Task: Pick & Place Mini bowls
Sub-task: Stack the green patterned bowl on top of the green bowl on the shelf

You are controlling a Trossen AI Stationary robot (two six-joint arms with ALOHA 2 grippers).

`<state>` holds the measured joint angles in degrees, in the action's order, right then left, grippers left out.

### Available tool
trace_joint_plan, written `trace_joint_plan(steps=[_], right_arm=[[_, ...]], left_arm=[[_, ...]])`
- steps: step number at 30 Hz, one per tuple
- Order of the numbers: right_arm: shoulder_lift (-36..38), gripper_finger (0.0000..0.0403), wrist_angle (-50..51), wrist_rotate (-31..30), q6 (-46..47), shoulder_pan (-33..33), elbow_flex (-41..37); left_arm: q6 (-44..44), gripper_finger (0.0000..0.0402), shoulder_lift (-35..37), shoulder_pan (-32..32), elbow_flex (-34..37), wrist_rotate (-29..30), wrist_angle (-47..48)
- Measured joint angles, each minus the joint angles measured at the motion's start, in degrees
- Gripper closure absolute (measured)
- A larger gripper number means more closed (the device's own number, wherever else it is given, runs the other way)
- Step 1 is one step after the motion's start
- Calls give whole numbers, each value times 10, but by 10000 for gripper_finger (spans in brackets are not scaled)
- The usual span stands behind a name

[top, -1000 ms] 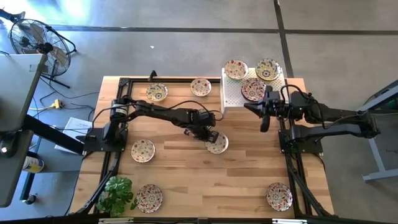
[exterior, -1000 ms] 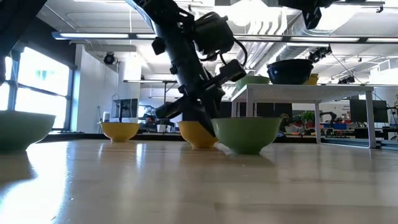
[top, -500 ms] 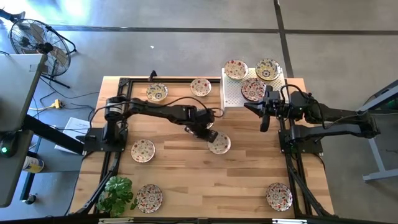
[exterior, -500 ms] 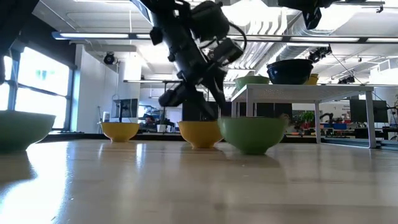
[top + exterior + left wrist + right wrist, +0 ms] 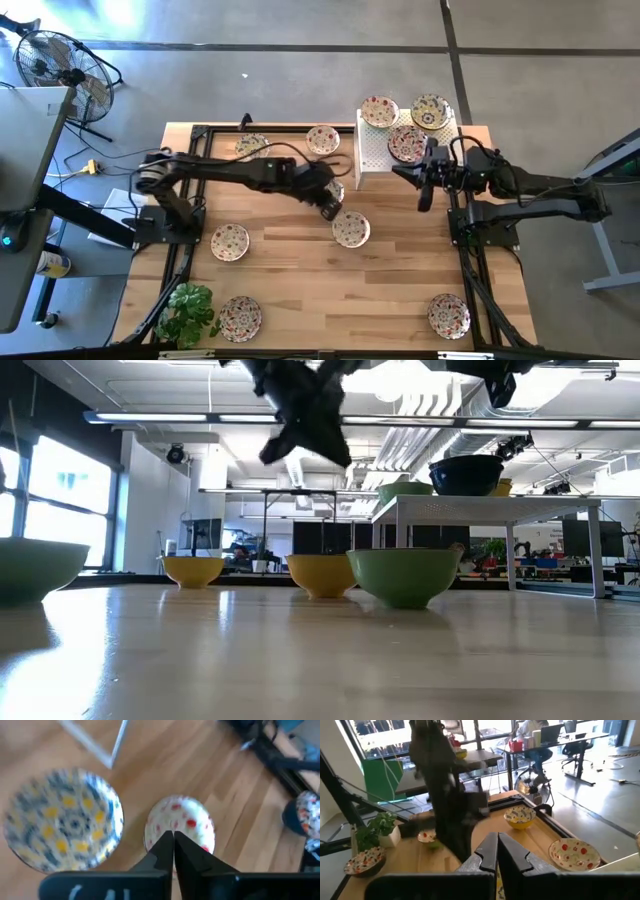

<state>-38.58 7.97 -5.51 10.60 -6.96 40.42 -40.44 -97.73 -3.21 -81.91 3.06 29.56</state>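
The left gripper (image 5: pixel 330 207) hangs above the middle of the table (image 5: pixel 400 290) with its fingers pressed together and holding nothing, just beside a mini bowl (image 5: pixel 350 230) that sits on the wood; the right gripper (image 5: pixel 424 190) waits at the right side, narrow and empty, near the white perforated stand (image 5: pixel 372 150). Three more bowls rest on that stand, among them a dark red one (image 5: pixel 406 144), and other mini bowls lie scattered over the table, one at the near right corner (image 5: pixel 448 315).
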Motion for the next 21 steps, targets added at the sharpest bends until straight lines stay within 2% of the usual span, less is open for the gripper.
trace_joint_plan(steps=[3, 5, 7, 16, 21], right_arm=[[-9, 402, 1, -8, 12, 7, 0], [-18, 402, 1, -19, 12, 15, 0], [-31, 402, -7, -31, 15, 27, 0], [-120, 402, 24, -93, 30, 84, 60], [-167, 402, 72, -116, 64, 109, 101]], left_arm=[[36, 388, 46, 3, 29, 40, 6], [44, 394, 75, 3, 60, 53, -22], [54, 399, 110, 2, 109, 55, -35], [83, 400, 284, 2, 356, 52, -256], [126, 401, 390, -6, 443, 52, -283]])
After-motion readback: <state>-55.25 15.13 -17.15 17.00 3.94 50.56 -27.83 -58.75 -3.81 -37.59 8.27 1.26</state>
